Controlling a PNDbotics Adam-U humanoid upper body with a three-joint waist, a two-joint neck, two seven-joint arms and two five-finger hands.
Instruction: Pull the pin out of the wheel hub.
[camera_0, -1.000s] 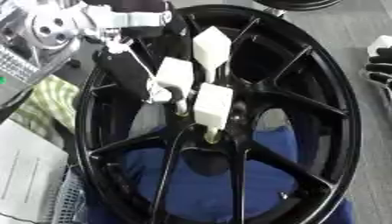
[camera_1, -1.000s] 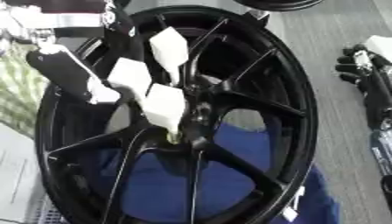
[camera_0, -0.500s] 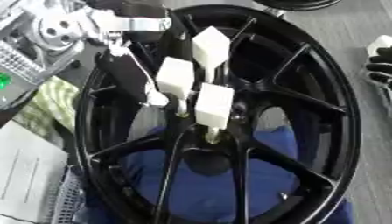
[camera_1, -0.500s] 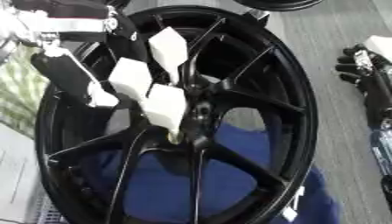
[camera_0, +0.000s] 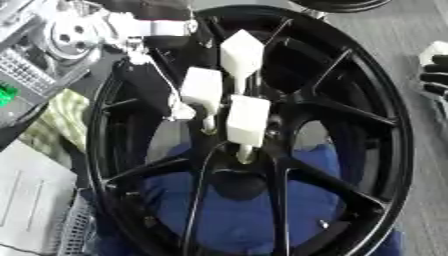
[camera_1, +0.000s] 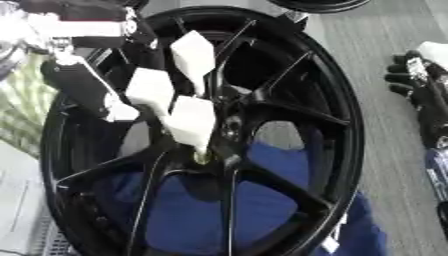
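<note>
Fingers (camera_0: 248, 120) of your left hand (camera_0: 203, 91) pinch the pin (camera_0: 244, 156) at the hub (camera_0: 262, 132), tilted at an angle to it. Right hand (camera_1: 420, 85) rests at the right edge; its fingers I cannot tell.

Glossy black metal wheel hub (camera_0: 350, 115) lies on matt blue cloth (camera_0: 245, 220); left hand (camera_0: 236, 107) fingertips look white plastic.
</note>
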